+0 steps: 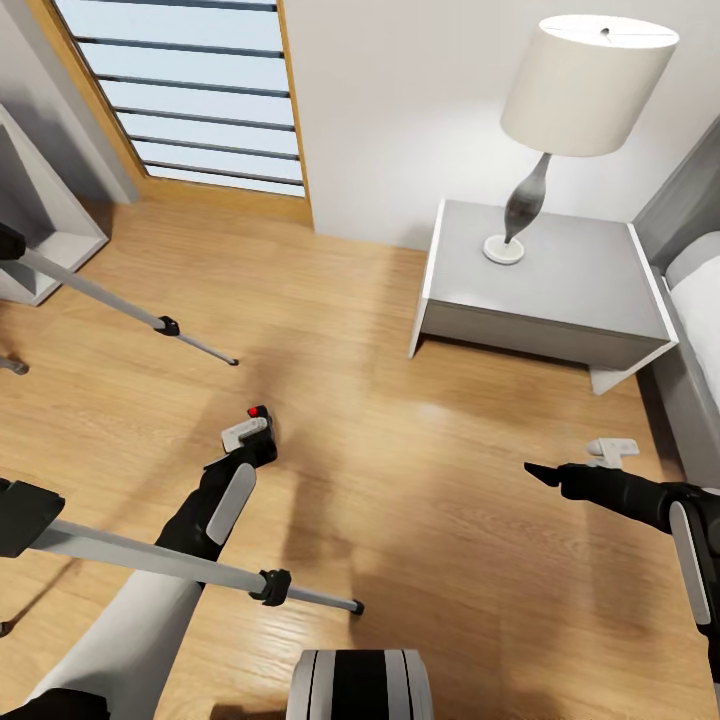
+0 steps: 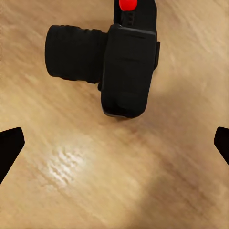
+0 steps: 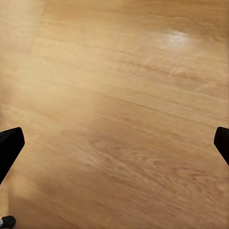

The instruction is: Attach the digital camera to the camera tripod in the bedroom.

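Note:
The digital camera (image 2: 128,71), black with a red button (image 2: 128,5), lies on the light wood floor with its lens (image 2: 76,51) out to one side. My left gripper (image 2: 114,148) hovers open just above it, fingertips (image 2: 10,148) wide apart and short of the body. In the head view, the red button (image 1: 258,411) and part of the black body peek past my left gripper (image 1: 262,440). Two silver legs of the camera tripod (image 1: 150,560) cross the left side, the farther leg (image 1: 100,295) ending in a black foot. My right gripper (image 1: 540,472) hangs open over bare floor (image 3: 119,109).
A grey nightstand (image 1: 540,300) with a white lamp (image 1: 585,90) stands at the back right, beside the grey bed (image 1: 695,300). A wood-framed window (image 1: 190,90) and a grey shelf unit (image 1: 40,235) are at the back left. My own base (image 1: 360,685) is at the bottom.

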You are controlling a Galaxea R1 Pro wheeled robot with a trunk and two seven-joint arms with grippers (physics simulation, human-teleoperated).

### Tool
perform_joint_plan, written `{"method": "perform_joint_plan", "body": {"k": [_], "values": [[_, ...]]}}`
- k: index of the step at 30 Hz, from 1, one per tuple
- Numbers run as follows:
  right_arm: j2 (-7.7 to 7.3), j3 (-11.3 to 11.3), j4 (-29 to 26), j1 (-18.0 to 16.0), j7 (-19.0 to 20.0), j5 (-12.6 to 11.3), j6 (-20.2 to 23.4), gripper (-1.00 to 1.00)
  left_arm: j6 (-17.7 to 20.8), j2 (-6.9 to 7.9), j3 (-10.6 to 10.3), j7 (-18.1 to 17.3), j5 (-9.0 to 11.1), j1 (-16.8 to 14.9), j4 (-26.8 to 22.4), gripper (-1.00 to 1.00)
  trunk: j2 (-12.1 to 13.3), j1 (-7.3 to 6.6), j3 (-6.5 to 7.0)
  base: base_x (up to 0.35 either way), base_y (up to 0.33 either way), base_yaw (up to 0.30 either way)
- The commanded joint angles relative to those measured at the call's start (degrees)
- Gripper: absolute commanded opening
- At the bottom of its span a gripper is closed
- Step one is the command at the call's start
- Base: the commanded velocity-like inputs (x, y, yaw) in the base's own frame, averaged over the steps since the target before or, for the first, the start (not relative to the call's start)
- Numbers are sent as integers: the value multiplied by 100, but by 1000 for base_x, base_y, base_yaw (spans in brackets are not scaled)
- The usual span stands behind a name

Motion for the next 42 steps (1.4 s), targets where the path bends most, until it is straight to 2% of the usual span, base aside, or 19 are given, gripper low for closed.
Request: {"method": "perform_joint_plan", "body": {"k": [1,19,26,36,42], "values": [[0,-6,-4,-4,30,14,32,100,10,2,-13,49,50,-2,-8,100,-2,-1,-4,0,0,0],[0,-6,-4,0,30,14,-18,100,13,9,-9,25,50,-83,-5,100,-2,-1,-4,0,0,0],[0,-3,-4,3,31,14,-85,100,17,36,-7,2,73,-277,98,100,-2,-1,-4,0,0,0],[0,-5,-4,7,32,14,-113,100,6,63,5,-55,95,-717,657,100,-2,-1,-4,0,0,0],[0,-6,-4,11,36,14,-116,100,-58,50,4,-189,77,-834,882,100,-2,-1,-4,0,0,0]]}}
